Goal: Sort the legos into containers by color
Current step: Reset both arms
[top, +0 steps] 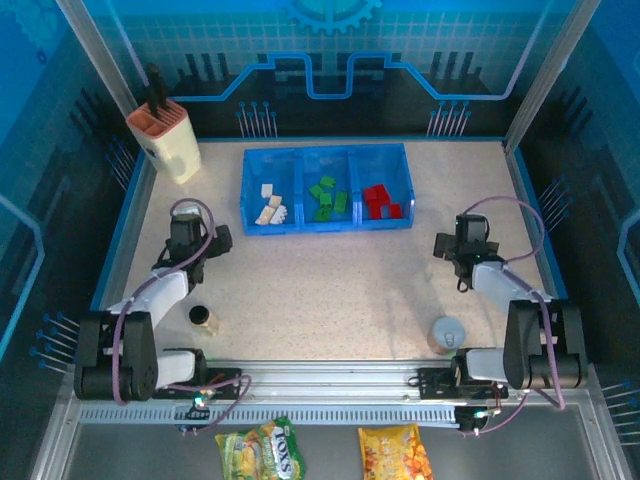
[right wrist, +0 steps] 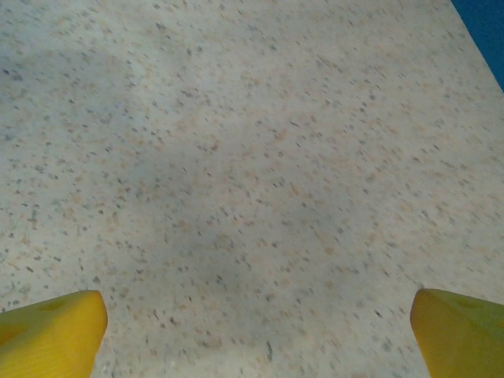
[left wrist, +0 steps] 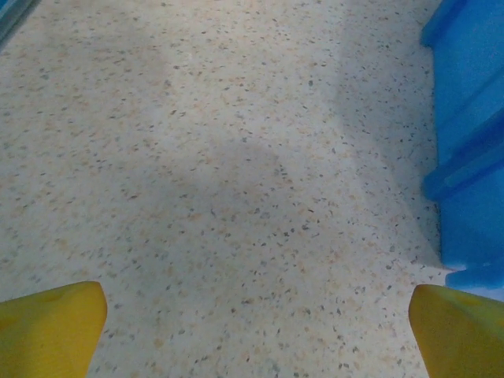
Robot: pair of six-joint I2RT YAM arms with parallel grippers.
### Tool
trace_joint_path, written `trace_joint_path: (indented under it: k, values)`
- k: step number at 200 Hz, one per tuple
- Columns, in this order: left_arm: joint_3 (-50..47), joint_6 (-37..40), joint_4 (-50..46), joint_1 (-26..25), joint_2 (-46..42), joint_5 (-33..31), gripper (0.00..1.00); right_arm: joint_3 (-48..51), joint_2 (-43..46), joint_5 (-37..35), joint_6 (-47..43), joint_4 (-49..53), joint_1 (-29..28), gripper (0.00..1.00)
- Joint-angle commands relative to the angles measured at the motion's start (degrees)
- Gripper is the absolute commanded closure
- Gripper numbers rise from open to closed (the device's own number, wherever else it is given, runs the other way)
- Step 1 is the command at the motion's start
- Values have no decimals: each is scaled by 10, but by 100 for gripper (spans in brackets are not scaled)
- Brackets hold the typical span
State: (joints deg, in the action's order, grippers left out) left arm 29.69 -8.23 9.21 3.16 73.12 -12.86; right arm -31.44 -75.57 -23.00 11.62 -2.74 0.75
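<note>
Sorting looks finished: small plastic lego bricks (top: 326, 197) sit in the bright blue three-compartment plastic tray (top: 325, 228), cream left, green middle, red right, so next likely calls only for parking; left gripper (top: 197, 240) near the tray's left end, right gripper (top: 458, 247) off its right, both low over the speckled tabletop (top: 330, 290), jaws wide, empty.

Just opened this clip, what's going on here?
Nothing is being handled at this moment. The left gripper and right gripper are both open and empty, each over bare table beside the blue tray. The cream-white bricks lie in the tray's left compartment, the green bricks in the middle one and the red bricks in the right one, so the colour sort looks finished.
</note>
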Motion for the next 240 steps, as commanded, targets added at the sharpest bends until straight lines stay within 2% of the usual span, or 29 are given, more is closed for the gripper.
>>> trace_joint_path:
  k: [1,33,68,83,111,137,240]
  values:
    - [-47,48,194,-3,27,61,1,45,1,55,-42,-219,-1,0]
    - [-72,45,309,-3,50,117,1,104,-11,125,-48,-391,-5,0]
    - [-64,64,365,-4,104,147,1,101,-65,142,-65,-453,-13,0]
    - [-62,69,380,-4,125,162,1,90,-72,147,-78,-433,-24,0]
    - [-81,81,448,-7,159,179,1,111,-129,160,-111,-538,-42,0]
    - [-75,88,429,-22,157,135,1,89,-124,149,-112,-484,-49,0]
    - [-75,87,430,-24,156,135,1,88,-126,148,-118,-485,-52,0]
